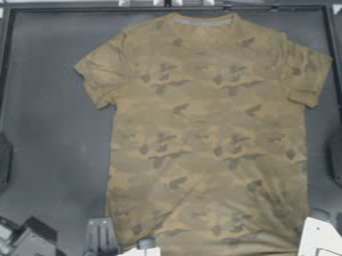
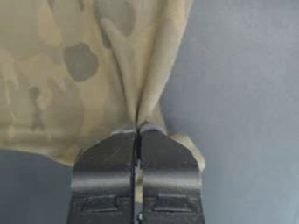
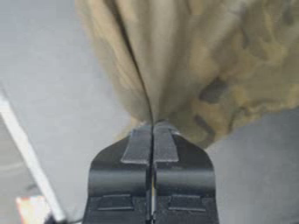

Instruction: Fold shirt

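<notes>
I see the dark bench (image 1: pixel 53 125) first, because it is the biggest thing here. The shirt (image 1: pixel 207 135) lies spread out flat on it, and it covers the middle and the right part of the bench. The shirt is tan and yellow with brown blotches. Its pale grey neckband (image 1: pixel 202 21) is at the far edge of the bench, and both short sleeves stick out to the sides. The bottom hem is at the near edge, close to my two arms.

My left hand (image 2: pixel 139 127) is at the near left corner of the shirt. Its two dark jaws are pressed tight together, and they pinch a fold of the cloth at the hem. The cloth rises from the jaws in a narrow ridge.

My right hand (image 3: pixel 153 124) is at the near right corner of the shirt. Its jaws are closed tight too, with a pinch of the hem between them. The cloth bunches into wrinkles there, and I can see those wrinkles from above as well.
</notes>
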